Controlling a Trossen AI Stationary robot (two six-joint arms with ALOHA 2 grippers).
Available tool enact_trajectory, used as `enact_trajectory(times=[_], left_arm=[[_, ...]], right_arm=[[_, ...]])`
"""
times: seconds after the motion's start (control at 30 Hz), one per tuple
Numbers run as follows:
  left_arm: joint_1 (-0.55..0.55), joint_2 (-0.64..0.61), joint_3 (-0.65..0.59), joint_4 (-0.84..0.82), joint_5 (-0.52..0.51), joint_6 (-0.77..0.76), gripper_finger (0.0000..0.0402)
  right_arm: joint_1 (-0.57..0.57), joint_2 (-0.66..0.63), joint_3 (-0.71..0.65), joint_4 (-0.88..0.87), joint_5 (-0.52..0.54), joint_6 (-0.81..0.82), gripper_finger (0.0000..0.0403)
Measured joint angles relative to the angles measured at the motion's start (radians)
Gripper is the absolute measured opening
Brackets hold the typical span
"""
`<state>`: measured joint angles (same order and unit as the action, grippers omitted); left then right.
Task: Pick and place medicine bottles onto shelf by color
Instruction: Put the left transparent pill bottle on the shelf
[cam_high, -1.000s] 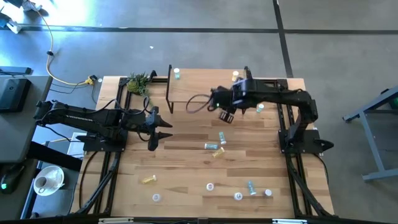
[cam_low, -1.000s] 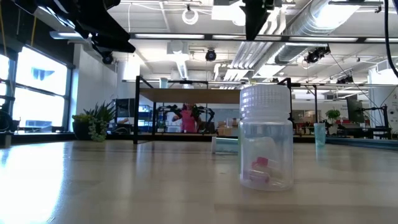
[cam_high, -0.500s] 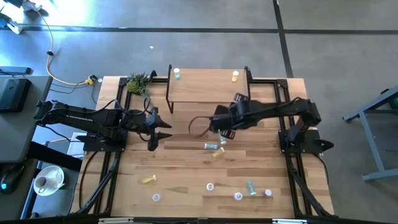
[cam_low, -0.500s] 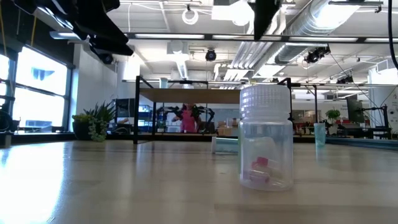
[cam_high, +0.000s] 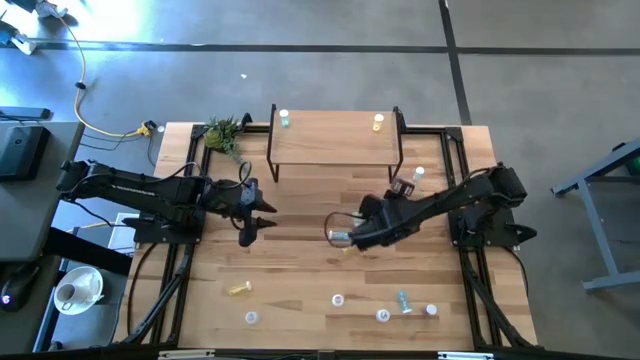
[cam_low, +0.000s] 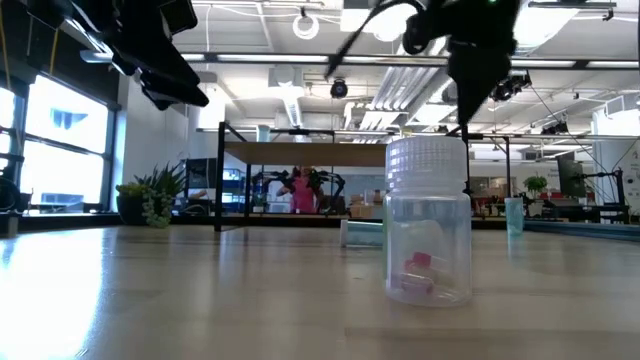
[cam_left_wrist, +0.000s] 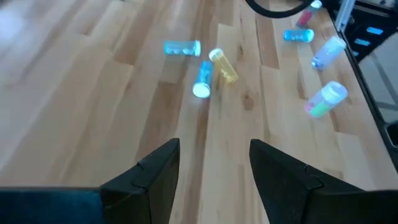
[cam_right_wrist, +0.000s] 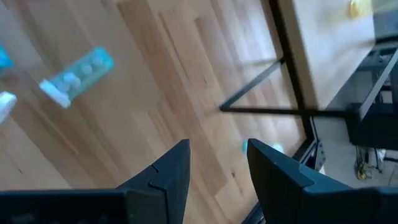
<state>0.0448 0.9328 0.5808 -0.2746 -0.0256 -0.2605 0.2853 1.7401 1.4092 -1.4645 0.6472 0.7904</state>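
Note:
The shelf (cam_high: 335, 140) stands at the table's far middle, with a teal bottle (cam_high: 284, 118) and a yellow bottle (cam_high: 378, 122) upright on its board. My right gripper (cam_high: 358, 236) is open and empty at the table's centre, over a lying light-blue bottle (cam_high: 340, 236) and a yellow one (cam_high: 348, 246). The right wrist view shows its open fingers (cam_right_wrist: 217, 168) and a teal bottle (cam_right_wrist: 78, 76) lying on the table. My left gripper (cam_high: 268, 215) is open and empty, left of centre, and its wrist view (cam_left_wrist: 214, 168) faces those lying bottles (cam_left_wrist: 203, 79).
More bottles stand or lie near the table's near edge (cam_high: 338, 299) (cam_high: 404, 301) (cam_high: 238, 288). One stands by the shelf's right leg (cam_high: 417, 174). A clear bottle with pink contents (cam_low: 428, 220) stands upright close to the low camera. A small plant (cam_high: 222, 130) is left of the shelf.
My right gripper has gone from beside the shelf's right end toward the table's near edge, coming down over the bottles lying at the centre. It stays open and empty. No bottle has moved.

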Motion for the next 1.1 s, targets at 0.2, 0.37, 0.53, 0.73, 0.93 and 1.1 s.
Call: enact_trajectory(times=[0.2,0.37,0.53,0.73,0.93,1.1], left_arm=[[0.0,0.029,0.0,0.001,0.056,-0.044,0.0184],[0.0,0.029,0.0,0.001,0.13,-0.016,0.0184],[-0.007,0.022,0.0,0.002,0.239,-0.053,0.0184],[-0.061,0.022,0.0,0.052,0.243,-0.083,0.0184],[-0.129,0.019,0.065,0.055,0.228,-0.04,0.0184],[-0.175,0.019,0.141,0.059,0.217,0.154,0.0184]], right_arm=[[0.075,-0.001,-0.072,0.002,0.044,0.185,0.0151],[0.121,-0.001,-0.083,0.001,0.105,0.293,0.0151],[0.117,-0.002,-0.067,-0.002,0.165,0.304,0.0151],[0.061,-0.001,-0.028,-0.002,0.203,0.301,0.0151],[0.01,-0.002,-0.003,-0.002,0.218,0.301,0.0151],[-0.005,-0.002,-0.003,-0.002,0.218,0.301,0.0151]])
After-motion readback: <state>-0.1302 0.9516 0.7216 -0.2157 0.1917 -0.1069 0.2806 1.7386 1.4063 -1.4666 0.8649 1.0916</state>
